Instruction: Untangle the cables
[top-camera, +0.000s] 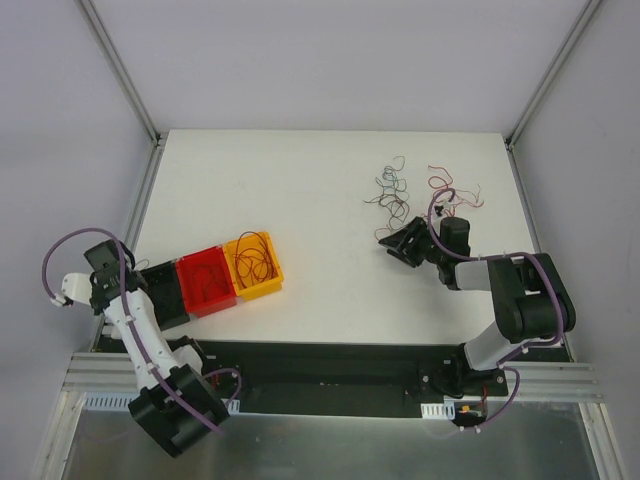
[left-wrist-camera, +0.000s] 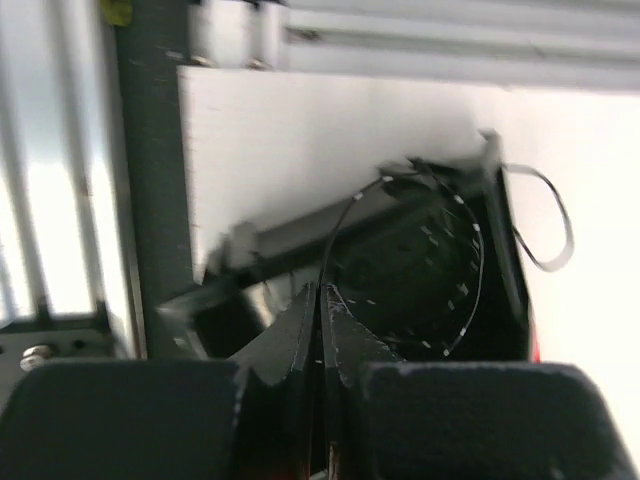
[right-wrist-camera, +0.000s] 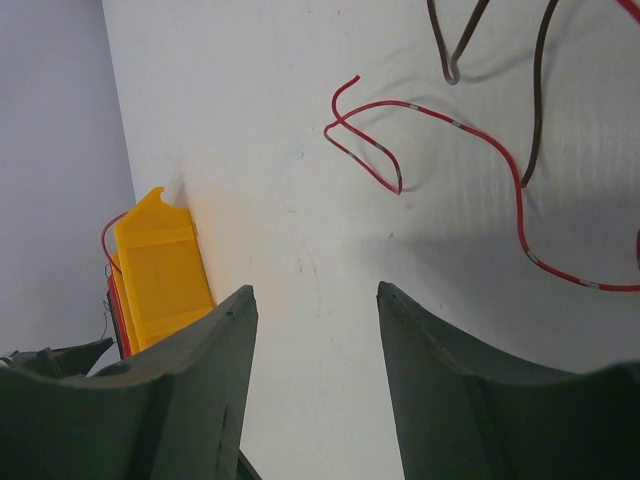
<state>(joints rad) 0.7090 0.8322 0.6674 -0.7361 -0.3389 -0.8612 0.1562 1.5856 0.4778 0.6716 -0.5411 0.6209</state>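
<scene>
The tangled cables (top-camera: 398, 192) lie as thin red and dark curls at the table's far right. My right gripper (top-camera: 393, 243) hovers just in front of them, open and holding nothing. In the right wrist view its jaws (right-wrist-camera: 315, 290) stand apart over bare table, with a red cable (right-wrist-camera: 450, 120) and a dark cable (right-wrist-camera: 535, 100) ahead. My left gripper (left-wrist-camera: 321, 287) is shut at the black bin (left-wrist-camera: 300, 230). A thin black cable (left-wrist-camera: 345, 215) with white marks rises from between its tips and arcs into the bin. Another loop (left-wrist-camera: 552, 225) hangs past the bin's wall.
A black bin (top-camera: 165, 297), a red bin (top-camera: 207, 282) and a yellow bin (top-camera: 253, 265) sit in a row at the near left; the yellow one holds curled wires. Metal frame posts stand at the table's far corners. The table's left edge runs beside the left arm.
</scene>
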